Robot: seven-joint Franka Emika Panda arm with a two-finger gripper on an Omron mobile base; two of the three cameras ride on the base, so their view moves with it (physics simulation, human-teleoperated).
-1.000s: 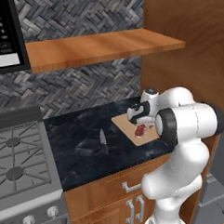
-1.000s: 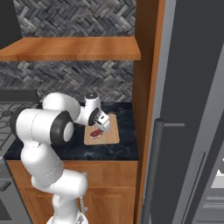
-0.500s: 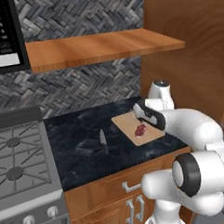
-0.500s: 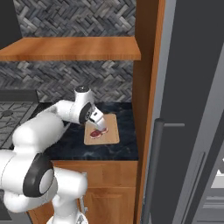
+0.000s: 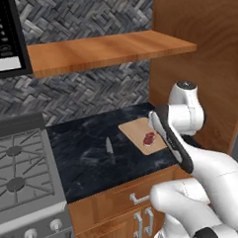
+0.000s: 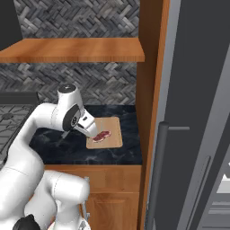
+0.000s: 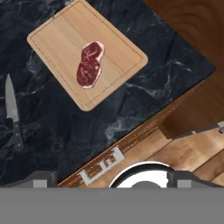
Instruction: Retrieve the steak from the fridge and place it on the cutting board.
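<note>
No text or label can be read; the microwave panel (image 5: 3, 35) carries pale digits, some too blurred to make out.

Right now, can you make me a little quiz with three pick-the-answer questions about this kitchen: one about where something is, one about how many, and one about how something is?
1. Where is the steak?
A. On the stove
B. On the cutting board
C. On the wall shelf

2. How many knives lie on the counter?
A. One
B. Two
C. Three

3. How does the steak lie?
A. Held up in the air
B. Hanging off the board's edge
C. Flat on the board, with nothing touching it

Answers:
1. B, the dark-red slab sits near the middle of the tan wooden rectangle.
2. A, a single knife lies on the dark stone beside the board.
3. C, in the hand view the meat rests wholly inside the board's rim, with bare wood all around it.
</note>
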